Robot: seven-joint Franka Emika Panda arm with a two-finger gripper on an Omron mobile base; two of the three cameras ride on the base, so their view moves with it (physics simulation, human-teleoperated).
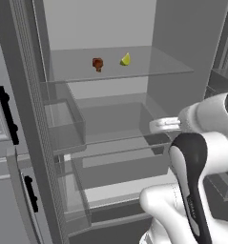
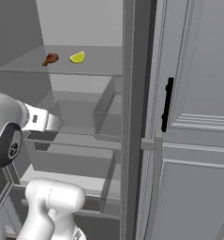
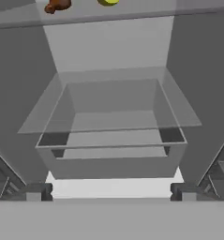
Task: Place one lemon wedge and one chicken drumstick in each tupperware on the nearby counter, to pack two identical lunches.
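Note:
A brown chicken drumstick and a yellow lemon wedge lie side by side on the upper glass shelf of an open fridge; they also appear as the drumstick and the wedge. In the hand view the drumstick and wedge sit at the top edge, well above my gripper. The gripper is open, its fingertips spread wide with nothing between them, facing the fridge's lower part. The tupperware and the counter are out of view.
A clear drawer sits straight ahead of the hand under a lower glass shelf. Door bins line the fridge's left side. A grey panelled door with a black handle stands to the right.

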